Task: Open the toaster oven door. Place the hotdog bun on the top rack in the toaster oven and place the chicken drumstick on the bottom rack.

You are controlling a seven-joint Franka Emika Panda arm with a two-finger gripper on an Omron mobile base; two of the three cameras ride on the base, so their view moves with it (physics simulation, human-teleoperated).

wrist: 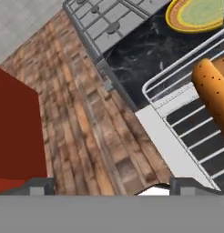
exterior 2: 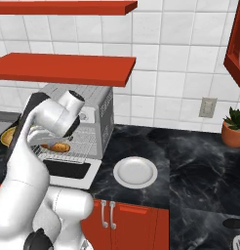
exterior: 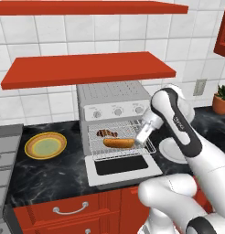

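Observation:
The toaster oven (exterior: 115, 103) stands on the counter with its door (exterior: 125, 170) folded down flat. A wire rack (exterior: 128, 151) sticks out over the door, and the hotdog bun (exterior: 119, 142) lies across it. The brown chicken drumstick (exterior: 106, 133) sits just behind the bun, deeper in the cavity; I cannot tell which rack level it rests on. My gripper (exterior: 141, 138) hangs open at the bun's right end, holding nothing. In the hand view the fingertips (wrist: 41, 185) stand wide apart, with the bun (wrist: 211, 88) and rack (wrist: 177, 107) at the right. The arm hides much of the oven (exterior 2: 95, 114) in the right base view.
A yellow plate (exterior: 45, 145) lies left of the oven, next to the grey stove (exterior: 4, 151). A white plate (exterior 2: 135, 172) rests on the dark counter to the oven's right. A potted plant (exterior 2: 234, 128) stands at the far right. Red shelves (exterior: 87, 68) hang above the oven.

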